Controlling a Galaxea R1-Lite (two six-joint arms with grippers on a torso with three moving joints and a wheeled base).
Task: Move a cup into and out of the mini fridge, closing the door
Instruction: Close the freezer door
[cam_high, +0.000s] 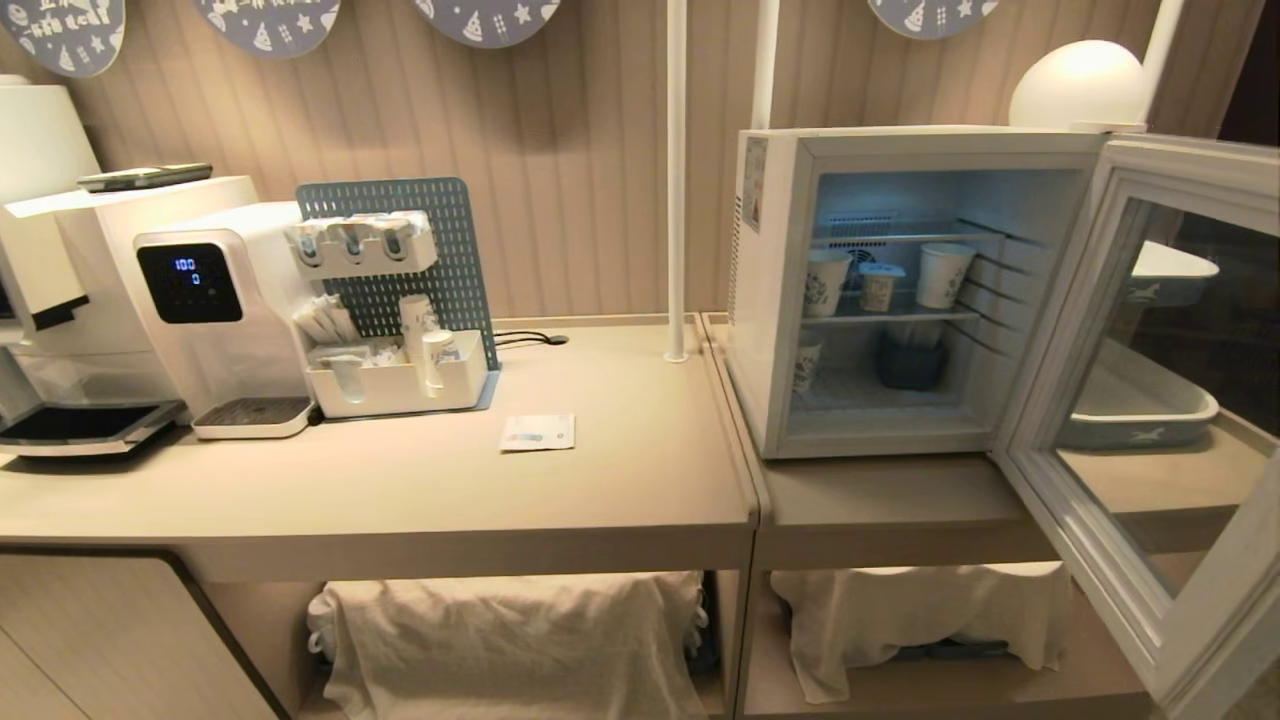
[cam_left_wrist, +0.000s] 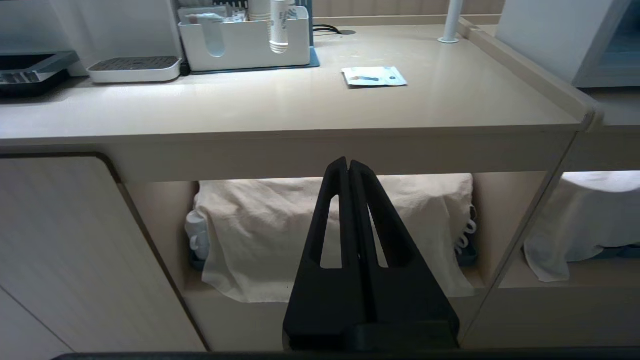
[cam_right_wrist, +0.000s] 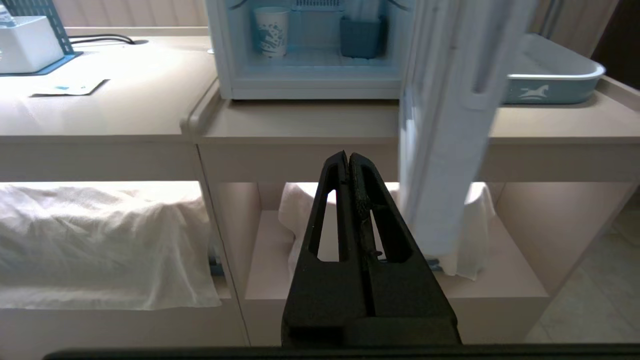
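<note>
The mini fridge (cam_high: 775, 300) stands on the right counter with its inside lit. Its door (cam_high: 1070, 310) is swung wide open to the right. The cup (cam_high: 880, 287), a small squat white tub, sits on the middle wire shelf between two taller paper cups. Neither gripper shows in the head view. My left gripper (cam_left_wrist: 348, 161) is shut and empty, low in front of the left counter's edge. My right gripper (cam_right_wrist: 348, 155) is shut and empty too, below the counter under the fridge (cam_right_wrist: 310, 85), with the open door's edge (cam_right_wrist: 445, 125) just beside it.
A paper cup (cam_high: 808, 360) and a dark blue container (cam_high: 910, 362) stand on the fridge floor. A water dispenser (cam_high: 200, 300), a white organizer (cam_high: 400, 385), a paper packet (cam_high: 538, 432) and a white pole (cam_high: 677, 180) are on the left counter. A tray (cam_high: 1140, 410) lies behind the door. Cloth-covered bundles (cam_high: 510, 640) fill the shelves below.
</note>
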